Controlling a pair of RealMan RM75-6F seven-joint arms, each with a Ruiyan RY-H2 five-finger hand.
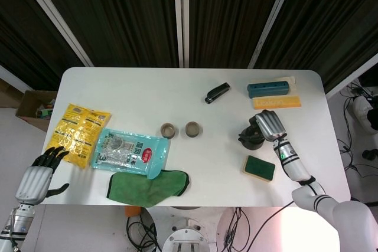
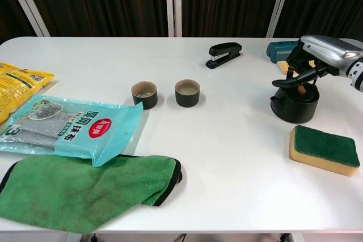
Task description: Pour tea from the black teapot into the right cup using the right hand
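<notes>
Black, squat and likely heavy, the teapot point(image 2: 294, 107) wants a firm handle grip, right hand point(image 2: 317, 55) curling over it, hold unclear.

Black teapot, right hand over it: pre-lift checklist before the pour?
1. Right hand over black teapot: ok, its fingers reach down at the teapot's top.
2. Firm hold on the teapot: cannot tell, neither view shows the fingers closed around it.
3. Teapot upright on the table: ok.
4. Right cup upright and open: ok; the left cup stands close beside it.
5. Path from teapot to right cup: ok, bare table between; the stapler lies farther back and the sponge nearer the front.
6. Left hand out of the way: ok, holds nothing at the far left table edge.
</notes>
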